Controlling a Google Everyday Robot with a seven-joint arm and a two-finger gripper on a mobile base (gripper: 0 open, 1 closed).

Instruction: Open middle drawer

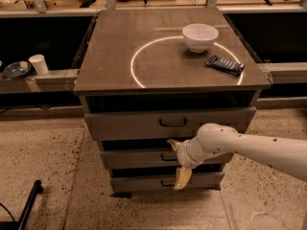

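At three o'clock of the handle (166, 156) on the middle drawer (134, 158), the gripper (175, 164) is held spread open; the loop should be pinched squarely, then pulled straight.

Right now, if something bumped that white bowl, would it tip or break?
It would probably slide rather than tip: the white bowl sits upright, low and wide. It looks ceramic, so falling off the cabinet top could chip it. The gripper is down at the middle drawer, away from it.
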